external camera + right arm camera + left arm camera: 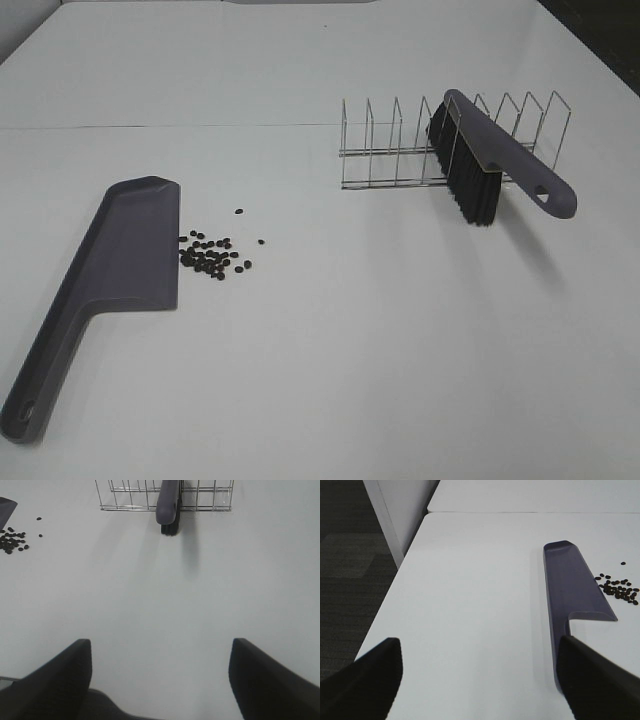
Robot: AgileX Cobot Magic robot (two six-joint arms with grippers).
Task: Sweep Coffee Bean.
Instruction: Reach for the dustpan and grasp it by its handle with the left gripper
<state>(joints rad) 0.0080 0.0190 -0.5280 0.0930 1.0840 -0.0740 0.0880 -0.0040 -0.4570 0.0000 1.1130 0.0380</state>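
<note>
White desk point(330, 390) throughout: coffee bean point(210, 257) scatter left of centre in high frame, just beside dustpan point(130, 250) lip, nearer left jaws; brush point(480, 160) racked upper right, handle slanting toward right jaws; both pairs gaping, empty.

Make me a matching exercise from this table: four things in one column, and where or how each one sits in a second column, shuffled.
Things:
1. dustpan
2. brush
3. coffee beans
4. wire rack

Places or states:
A. scattered loose in a small patch
B. lying flat on the left, handle toward the near edge
C. leaning between wires, bristles down
D. standing on the right, holding another thing

Pairs: 1-B, 2-C, 3-A, 4-D
</note>
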